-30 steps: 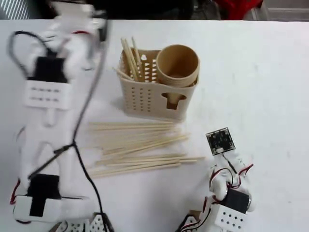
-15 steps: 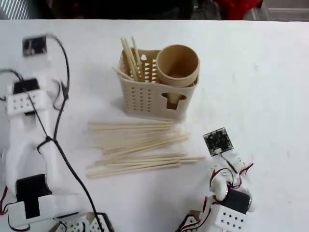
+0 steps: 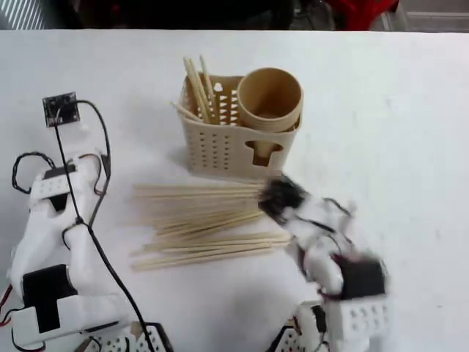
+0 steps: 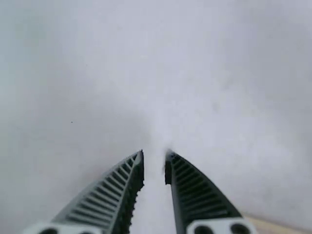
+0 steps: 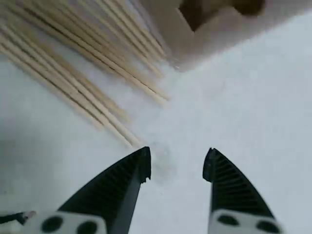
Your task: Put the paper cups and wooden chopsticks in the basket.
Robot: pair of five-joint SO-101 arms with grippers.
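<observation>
- Wooden chopsticks point(image 3: 205, 224) lie loose in a flat pile on the white counter point(image 3: 381, 110), at 6 o'clock of the basket point(image 3: 220, 158) and just beside its front wall.
- The pile's long axis runs 9 to 3 o'clock. The sticks fan slightly, and a few ends tilt toward 2 o'clock.
- A second bundle of chopsticks point(image 3: 198, 92) stands in the 9 o'clock compartment of the basket, near upright, with the tips leaning toward 11 o'clock.
- Paper cups point(image 3: 270, 99) sit nested, mouth up, in the 3 o'clock compartment.
- The high view places the right gripper point(image 3: 282, 196) at the 3 o'clock end of the loose pile, blurred, and the left arm point(image 3: 58, 220) well apart at 9 o'clock.
- The right wrist view adds detail. The right gripper's fingers point(image 5: 131, 175) are spread wide and hold nothing. They hang over bare counter just beside the stick ends point(image 5: 87, 58), with the basket's cut-out wall point(image 5: 214, 24) beyond.
- The left wrist view shows the left gripper point(image 4: 154, 158) over plain counter point(image 4: 146, 73). Its fingers are drawn nearly together with a narrow slit between the tips, and they hold nothing.
</observation>
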